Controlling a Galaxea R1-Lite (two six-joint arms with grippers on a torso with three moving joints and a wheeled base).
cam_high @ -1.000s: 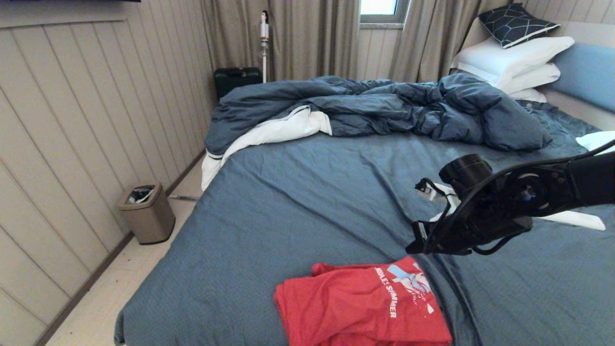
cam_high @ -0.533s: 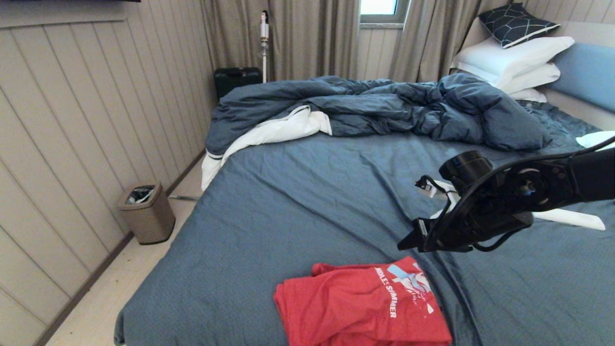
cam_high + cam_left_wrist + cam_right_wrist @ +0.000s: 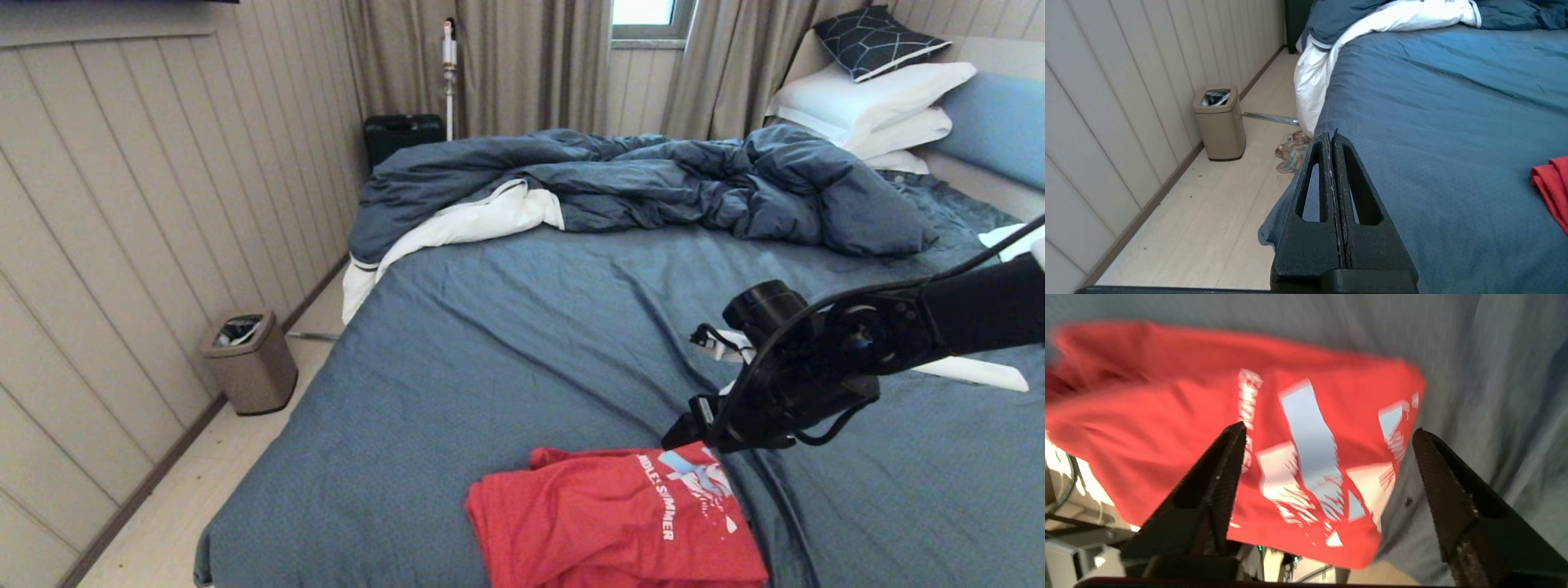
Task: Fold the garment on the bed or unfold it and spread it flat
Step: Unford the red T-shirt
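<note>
Blue-grey bed (image 3: 506, 343), right tool (image 3: 1327, 435) spread above red garment (image 3: 1331, 416), left tool (image 3: 1332, 136) closed, head-hidden.

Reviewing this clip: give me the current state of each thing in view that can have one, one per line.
red T-shirt: folded into a compact bundle at the bed's near edge, print up, not held.
right gripper: open, above the shirt's printed part.
left gripper: shut, empty, parked by the bed's edge.
duvet: rumpled in a heap across the far side.
pillows: stacked at the headboard.
bin: lidless, lined, on the floor.
</note>
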